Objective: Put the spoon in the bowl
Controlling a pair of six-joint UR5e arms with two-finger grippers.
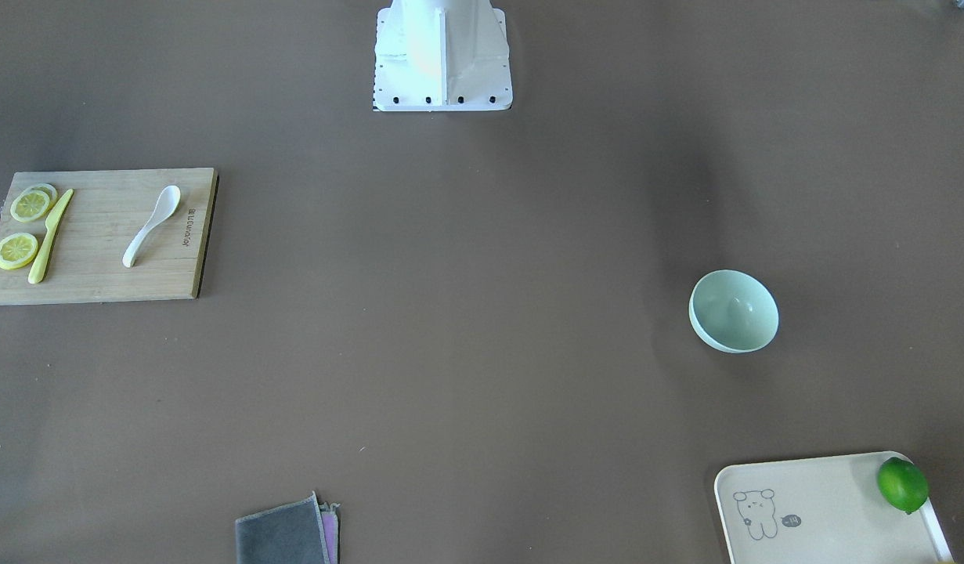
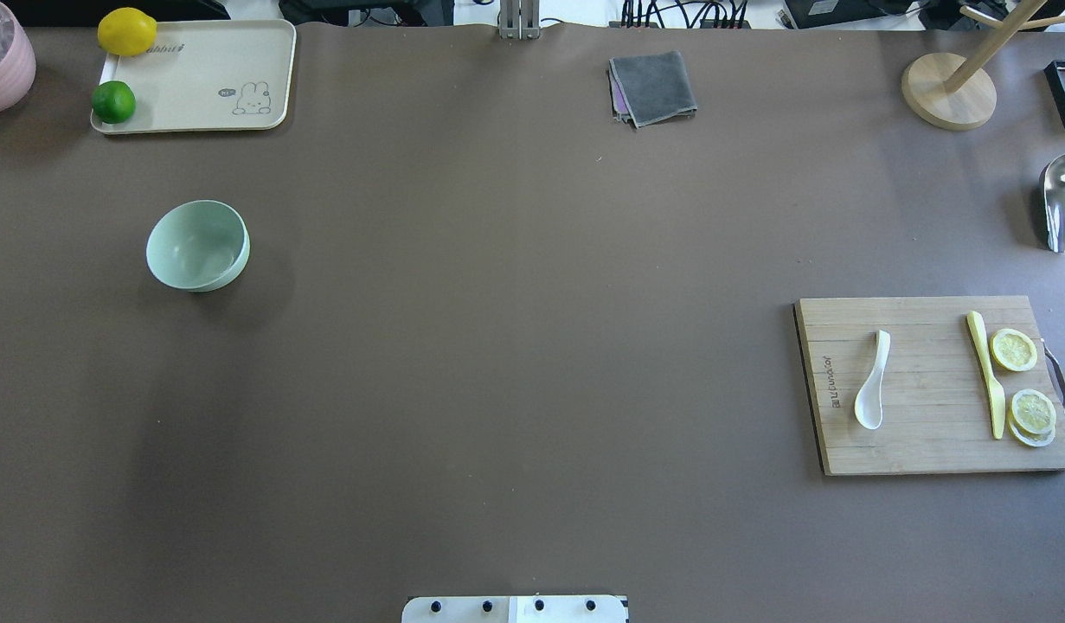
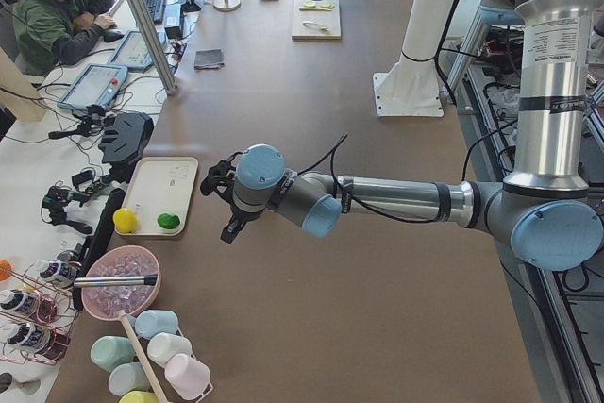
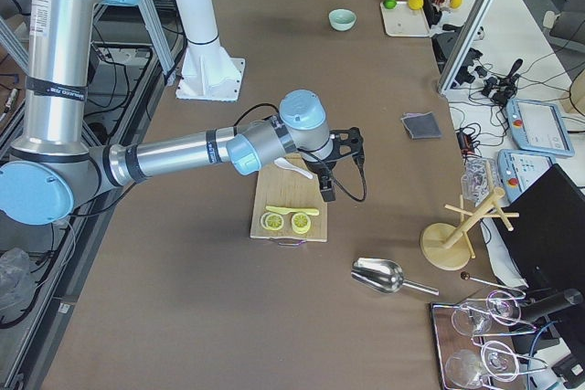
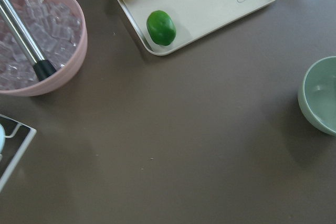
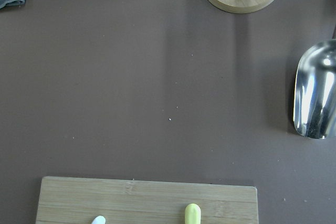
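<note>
1. The brown tabletop [image 2: 515,346] carries the task's things at opposite ends, so a long carry across it is judged necessary.

2. Both arms are held raised above the tabletop. In the side views the left tool [image 3: 223,205] hangs near the tray end and the right tool [image 4: 342,167] hangs over the board. Both tools are spread fully open. Nothing is seen held in either.

3. The wooden cutting board [image 2: 930,450] is set on the robot's right, within the right arm's reach. The cream tray [image 2: 195,69] is set at the far left corner.

4. The bowl [image 2: 197,245] is found upright and empty on the robot's left, near the tray but apart from it. Its mouth faces up, so it is judged ready to receive.

5. The spoon [image 2: 873,382] is found lying on the board with its scoop toward the robot, well apart from the bowl. The pickup is not yet begun, and the right arm is judged better placed for it.

6. The yellow knife [image 2: 986,372] and lemon slices [image 2: 1014,350] are laid further along the board, clear of the spoon, so the grasp is judged unobstructed.
</note>
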